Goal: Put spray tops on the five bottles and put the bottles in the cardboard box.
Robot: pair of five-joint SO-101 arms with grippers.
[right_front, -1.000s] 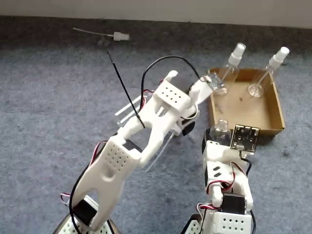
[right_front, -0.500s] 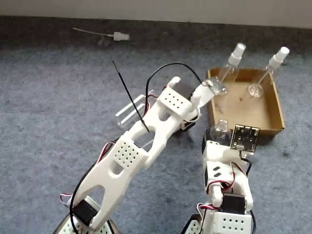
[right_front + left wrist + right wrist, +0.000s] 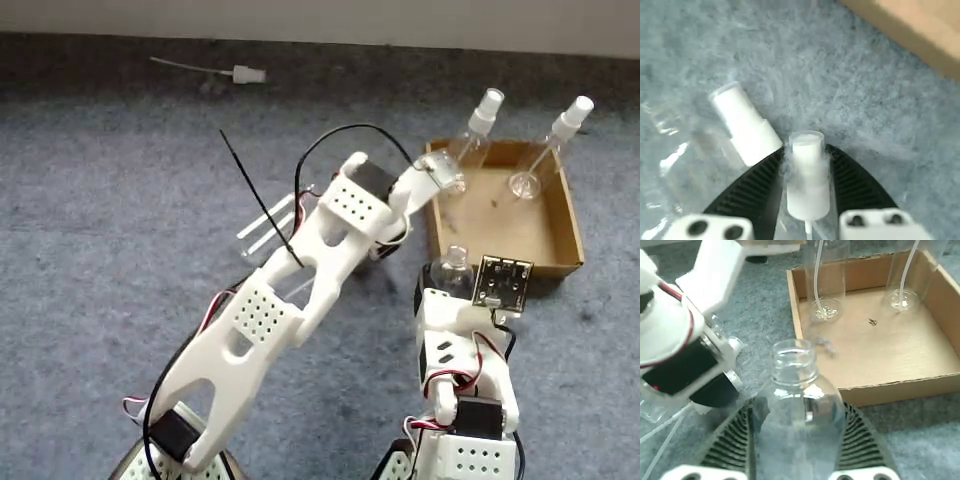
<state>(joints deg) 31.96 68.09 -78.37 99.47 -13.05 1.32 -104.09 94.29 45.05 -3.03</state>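
My left gripper [image 3: 806,151] is shut on a white spray top [image 3: 808,187], held just above the carpet. A second white spray top [image 3: 745,124] lies on the carpet beside it. The left arm [image 3: 330,235] stretches toward the far-left corner of the cardboard box [image 3: 560,235]. My right gripper [image 3: 799,412] is shut on a clear bottle [image 3: 796,385] with an open neck, held upright in front of the box [image 3: 867,382]. That bottle [image 3: 455,266] stands at the box's near side. Two bottles with spray tops [image 3: 478,128] [image 3: 558,140] stand inside the box.
Clear tubes of loose spray tops [image 3: 268,225] lie on the carpet under the left arm. Another spray top with its tube [image 3: 243,73] lies far off at the back. A black cable tie [image 3: 255,195] sticks up from the left arm.
The left arm has shifted slightly. The right arm and its bottle have not moved.
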